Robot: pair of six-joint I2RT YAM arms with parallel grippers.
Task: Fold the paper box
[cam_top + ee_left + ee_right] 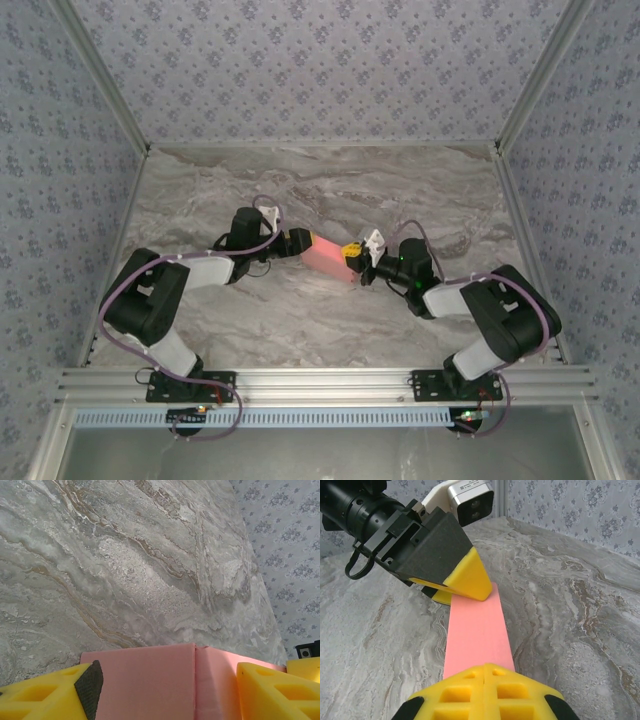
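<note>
The left fingers (45,692) stand wide, clamping the left end of the paper box (327,252), which sits over the middle of the desk (300,315). It looks like light, thin card that would crease easily, so it is best held by its edges. The right fingers (485,695) are pressed together at its right end.

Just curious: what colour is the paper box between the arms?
Plain salmon pink; the paper box shows best in the right wrist view.
</note>
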